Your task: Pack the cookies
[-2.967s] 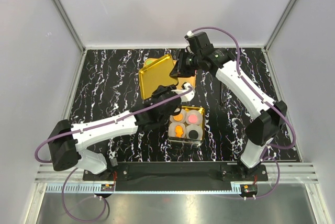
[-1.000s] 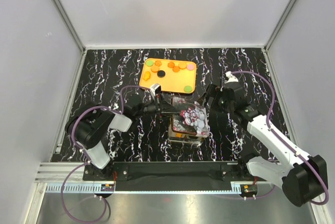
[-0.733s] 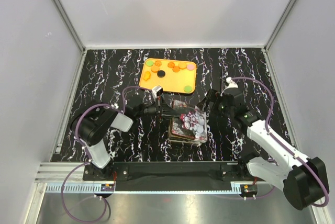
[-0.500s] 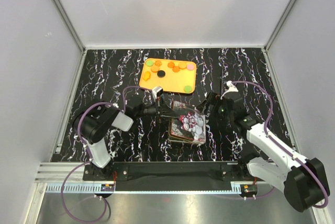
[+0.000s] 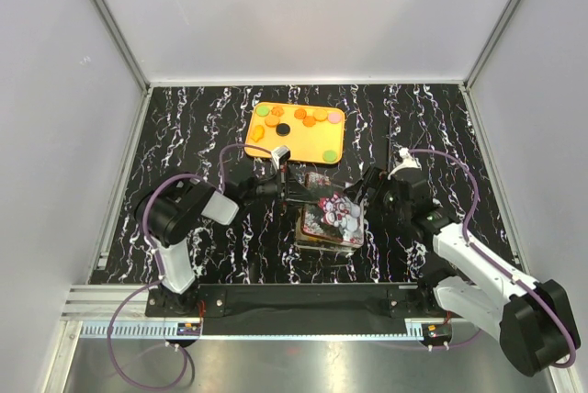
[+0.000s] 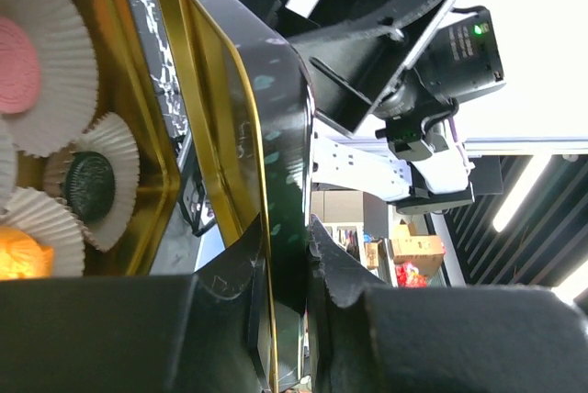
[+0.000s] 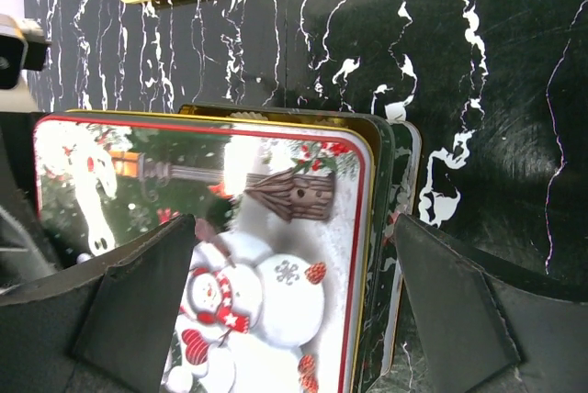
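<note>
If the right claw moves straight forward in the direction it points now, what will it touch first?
Most likely the snowman lid, which lies straight ahead between the fingers of the open right claw, over the tin. How near it is I cannot tell.

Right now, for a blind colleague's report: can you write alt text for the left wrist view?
The left jaws pinch the rim of a gold-lined tin lid, tilted over the open tin. Inside, white paper cups hold pink, black and orange cookies; the right arm looms behind.

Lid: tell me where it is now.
Top view, centre: the lid lies tilted over the tin, left edge pinched by the left gripper, tray behind it.
</note>
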You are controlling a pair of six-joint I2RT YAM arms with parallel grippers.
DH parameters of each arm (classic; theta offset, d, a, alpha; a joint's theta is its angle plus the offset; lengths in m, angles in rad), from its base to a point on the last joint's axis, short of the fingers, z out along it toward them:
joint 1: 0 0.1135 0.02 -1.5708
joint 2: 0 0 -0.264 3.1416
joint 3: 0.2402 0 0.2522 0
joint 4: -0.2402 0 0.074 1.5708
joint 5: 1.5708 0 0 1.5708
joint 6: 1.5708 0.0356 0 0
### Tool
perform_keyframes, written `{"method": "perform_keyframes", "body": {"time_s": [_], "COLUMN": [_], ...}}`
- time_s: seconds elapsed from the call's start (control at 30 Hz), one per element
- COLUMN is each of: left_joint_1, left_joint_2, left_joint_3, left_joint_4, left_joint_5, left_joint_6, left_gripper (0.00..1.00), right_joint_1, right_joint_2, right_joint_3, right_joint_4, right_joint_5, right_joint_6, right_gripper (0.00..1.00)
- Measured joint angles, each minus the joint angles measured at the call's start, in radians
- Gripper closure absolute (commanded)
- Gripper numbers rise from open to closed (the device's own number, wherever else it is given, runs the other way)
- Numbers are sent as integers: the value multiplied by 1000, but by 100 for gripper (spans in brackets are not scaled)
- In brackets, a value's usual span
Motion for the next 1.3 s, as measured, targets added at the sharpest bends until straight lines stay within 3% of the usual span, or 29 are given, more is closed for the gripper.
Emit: {"method": "perform_keyframes", "body": {"time_s": [1.3], "left_joint_1": [23], "left_joint_2": [101], "left_joint_3": [20], "left_joint_4": [3], "left_joint_5": [4], "left_joint_6": [29], "left_gripper": [95], "right_joint_1": [6], "right_joint_2": [60], "right_joint_3": [-130], "right_joint_4": [181], "right_joint_5": [-63], "right_joint_6": [39], "right_gripper": [1]}}
